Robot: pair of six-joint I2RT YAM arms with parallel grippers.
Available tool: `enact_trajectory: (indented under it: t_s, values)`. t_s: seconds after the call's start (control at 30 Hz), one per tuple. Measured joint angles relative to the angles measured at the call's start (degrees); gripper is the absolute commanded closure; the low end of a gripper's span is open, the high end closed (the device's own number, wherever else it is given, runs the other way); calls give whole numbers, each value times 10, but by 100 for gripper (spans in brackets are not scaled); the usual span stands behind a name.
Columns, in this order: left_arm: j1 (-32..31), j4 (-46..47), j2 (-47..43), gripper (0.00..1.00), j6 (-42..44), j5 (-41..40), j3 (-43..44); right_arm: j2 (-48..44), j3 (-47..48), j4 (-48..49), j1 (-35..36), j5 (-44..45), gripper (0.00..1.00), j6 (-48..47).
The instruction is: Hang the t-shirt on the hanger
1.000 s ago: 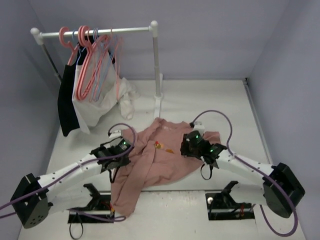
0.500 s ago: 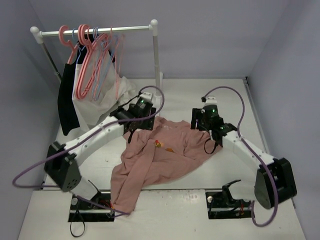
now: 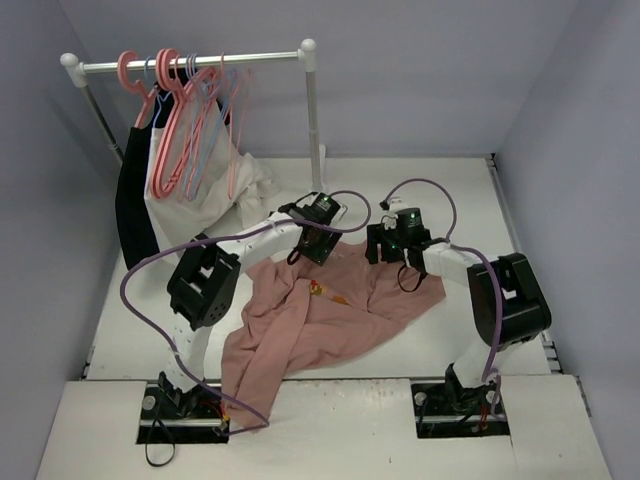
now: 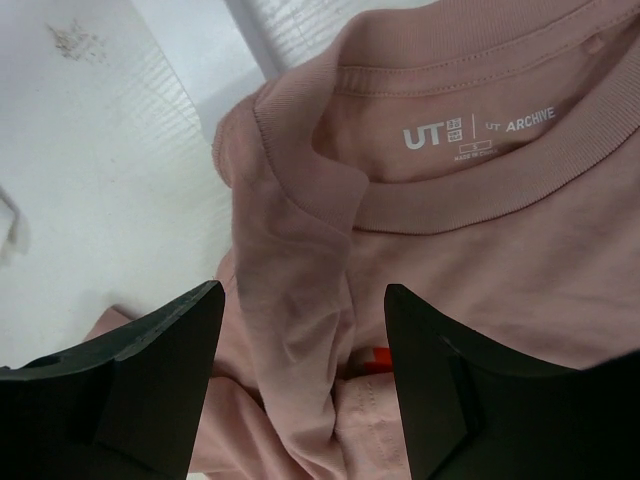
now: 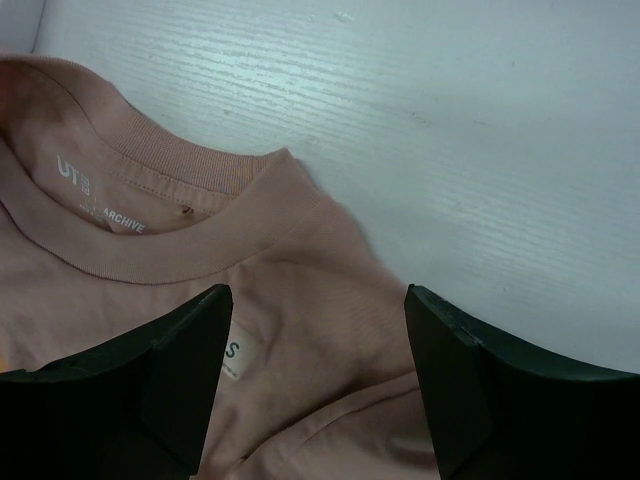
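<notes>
The left pincer (image 4: pixel 300 300) and the right pincer (image 5: pixel 318 300) are both spread wide, one over each side of the collar and pinching nothing. Below them the t-shirt (image 3: pixel 320 320) lies crumpled on the table (image 3: pixel 440 190). Its long axis slants from the neck back toward the left arm's base. The soft salmon knit has a ribbed neckband (image 4: pixel 470 190) with white lettering (image 4: pixel 478 128) printed inside. Half a second ago the pincers hung wider apart; now they have drawn in at the neck. The hanger (image 3: pixel 236 140) hangs on the rail (image 3: pixel 200 64), well beyond the left pincer.
</notes>
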Motion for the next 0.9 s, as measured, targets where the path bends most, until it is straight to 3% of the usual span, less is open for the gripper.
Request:
enact_trajectory:
  t_s: [0.23,0.47,0.53,0.57,0.6,0.77,0.9]
  values:
    - [1,14,-6,41,3,-53,-6,25,19,24,-6,-14,29,0]
    - [8,30,1,66,3,-74,-18,60,41,31,-6,-34,29,3]
    - [12,33,4,82,3,-72,-18,65,44,37,-6,-44,31,4]
    - [15,34,5,96,3,-71,-18,67,44,41,-6,-49,37,5]
    - [16,34,6,100,3,-70,-18,68,44,43,-6,-55,41,6]
    - [25,38,7,100,3,-68,-24,80,45,53,-6,-90,88,13]
    - [35,46,-2,100,3,-52,-45,86,46,53,-6,-103,99,15]
